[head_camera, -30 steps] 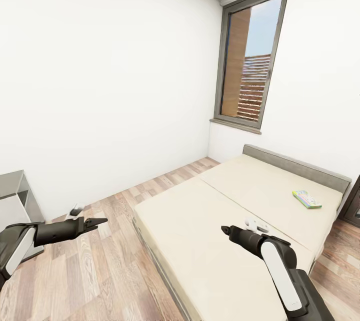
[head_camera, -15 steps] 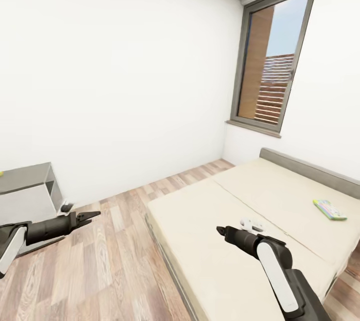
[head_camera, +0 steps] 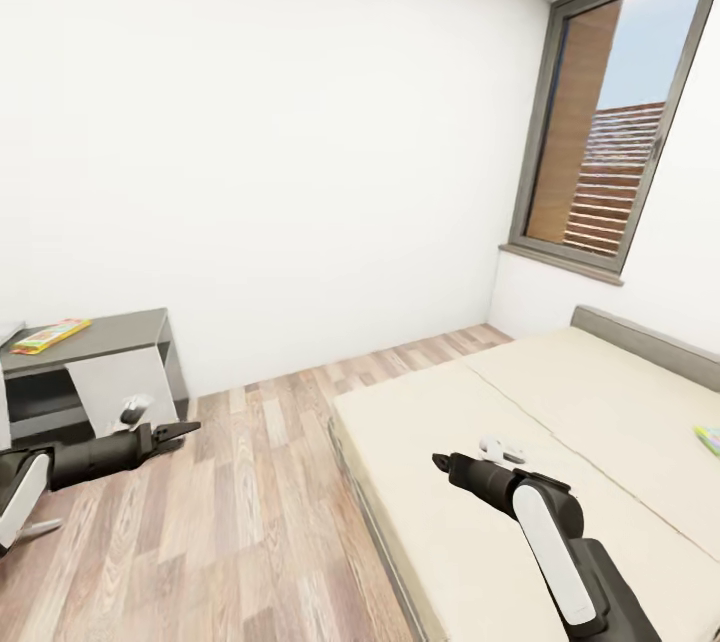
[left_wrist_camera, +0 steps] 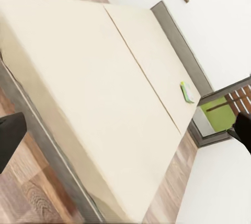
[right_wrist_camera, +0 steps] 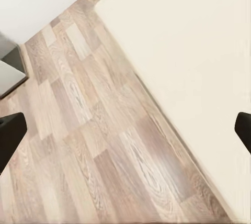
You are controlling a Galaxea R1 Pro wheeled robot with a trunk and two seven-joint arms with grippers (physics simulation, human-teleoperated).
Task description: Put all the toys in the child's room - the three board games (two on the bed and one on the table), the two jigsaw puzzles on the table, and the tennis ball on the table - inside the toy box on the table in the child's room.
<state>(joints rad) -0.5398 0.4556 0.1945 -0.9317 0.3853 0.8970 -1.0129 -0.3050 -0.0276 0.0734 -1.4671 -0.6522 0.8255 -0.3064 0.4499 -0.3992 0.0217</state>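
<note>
The bed (head_camera: 520,442), a wide cream mattress with a grey headboard, fills the right of the head view. One board game (head_camera: 709,438) lies on it at the picture's right edge, and it appears as a small green box (left_wrist_camera: 186,92) in the left wrist view. At far left stands the table (head_camera: 110,330) with a flat red, yellow and green board game (head_camera: 50,334) on top. My left gripper (head_camera: 175,432) hangs open over the floor near the table. My right gripper (head_camera: 440,462) is open above the bed's near part. The jigsaw puzzles, tennis ball and toy box are out of view.
Wood floor (head_camera: 260,502) runs between the table and the bed's foot edge (head_camera: 375,512). A white wall stands behind, and a tall window (head_camera: 620,142) is at the right. The right wrist view looks down on the floor (right_wrist_camera: 94,140) and the bed's corner (right_wrist_camera: 188,51).
The camera has swung left, so the whole picture has shifted right. The table has come further into view and the board game on the bed has slid to the right edge. Both grippers stay open.
</note>
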